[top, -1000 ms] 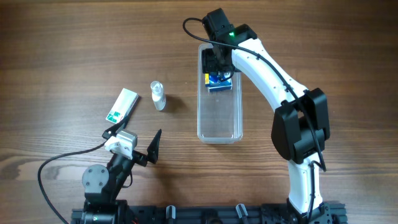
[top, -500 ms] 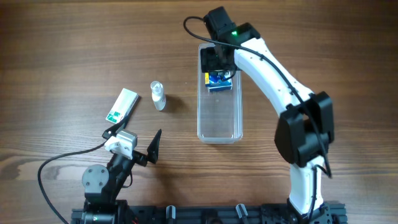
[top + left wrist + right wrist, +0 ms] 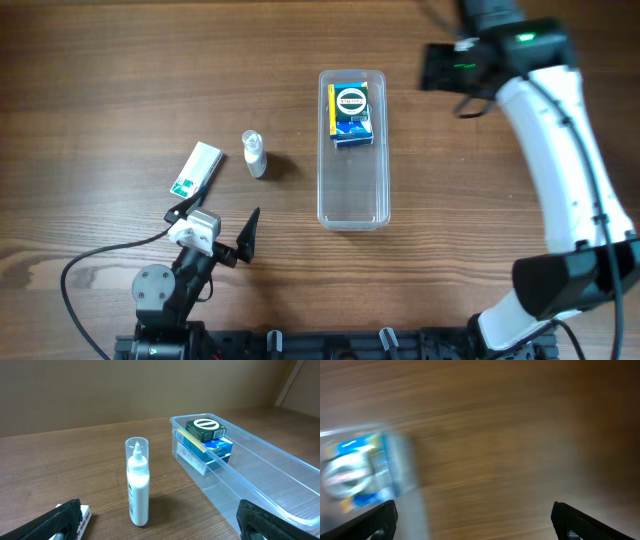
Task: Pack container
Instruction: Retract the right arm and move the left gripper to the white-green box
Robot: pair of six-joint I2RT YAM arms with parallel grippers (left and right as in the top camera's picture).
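The clear long container (image 3: 352,190) lies mid-table with a green box (image 3: 351,113) on top of blue boxes in its far end. It also shows in the left wrist view (image 3: 280,490) with the boxes (image 3: 206,435) in it, and blurred in the right wrist view (image 3: 365,465). My right gripper (image 3: 440,68) is open and empty, above the bare table to the right of the container. My left gripper (image 3: 215,222) is open and empty near the front left. A small white bottle with a clear cap (image 3: 254,153) stands left of the container. A white and green box (image 3: 194,169) lies further left.
The bottle (image 3: 137,481) stands upright between my left fingers' line of sight, and the white box corner (image 3: 82,512) shows at lower left. The arm bases sit along the front edge (image 3: 320,345).
My right gripper has let go of the green box on top of the blue ones, lifted out of the container and swung right. The box stays in the container's far end. The left arm has not moved.
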